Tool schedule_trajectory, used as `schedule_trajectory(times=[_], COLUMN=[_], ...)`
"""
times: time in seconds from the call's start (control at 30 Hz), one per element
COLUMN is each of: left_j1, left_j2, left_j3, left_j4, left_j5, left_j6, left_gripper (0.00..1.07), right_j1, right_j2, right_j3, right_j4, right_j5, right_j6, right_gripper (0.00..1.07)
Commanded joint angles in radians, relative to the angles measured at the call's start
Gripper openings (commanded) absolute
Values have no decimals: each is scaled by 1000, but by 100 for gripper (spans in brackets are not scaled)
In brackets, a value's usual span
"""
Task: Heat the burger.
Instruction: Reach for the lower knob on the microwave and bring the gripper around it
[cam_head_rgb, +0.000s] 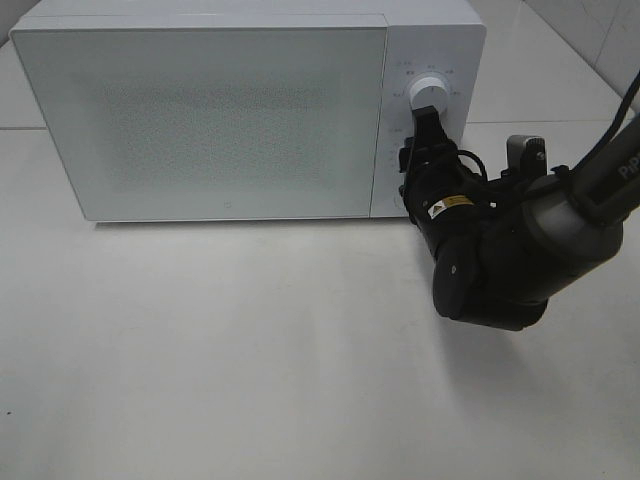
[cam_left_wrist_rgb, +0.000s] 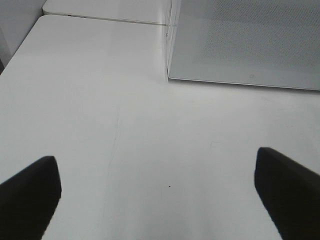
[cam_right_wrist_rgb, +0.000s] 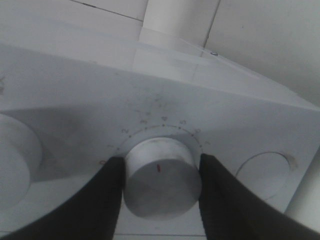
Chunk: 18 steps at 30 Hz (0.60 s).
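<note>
Item, my right arm (cam_head_rgb: 545, 245): rounded grey links, black wrist housing, small yellow-and-white label (cam_head_rgb: 447, 204), white lettering (cam_head_rgb: 628, 168) cut off at the frame edge, thin black cable (cam_head_rgb: 606, 127). Right gripper (cam_head_rgb: 428, 112): matte black tapered fingers (cam_right_wrist_rgb: 95, 200). My left gripper (cam_left_wrist_rgb: 160, 200): two black wedge-shaped fingertips (cam_left_wrist_rgb: 30, 195).

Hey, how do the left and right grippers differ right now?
The left gripper is spread wide open; the right gripper is closed on the numbered dial of the microwave. The left gripper hangs over the table, holding nothing; the right gripper grips that dial from both sides. Both have dark fingers.
</note>
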Motion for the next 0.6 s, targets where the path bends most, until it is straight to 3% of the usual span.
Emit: schedule_trajectory(times=[0.03, 0.6], left_j1=[2, 2], left_j2=[-26, -26], left_j3=[5, 5], left_j4=[-3, -3], left_j5=[-1, -1], left_j6=[-4, -4], left_gripper=[98, 98], right_j1=[-4, -4], right_j2=[-2, -2], right_j3=[-16, -16], right_j4=[-62, -46], right_j5=[15, 16], right_j6=[87, 494], right_gripper=[3, 3])
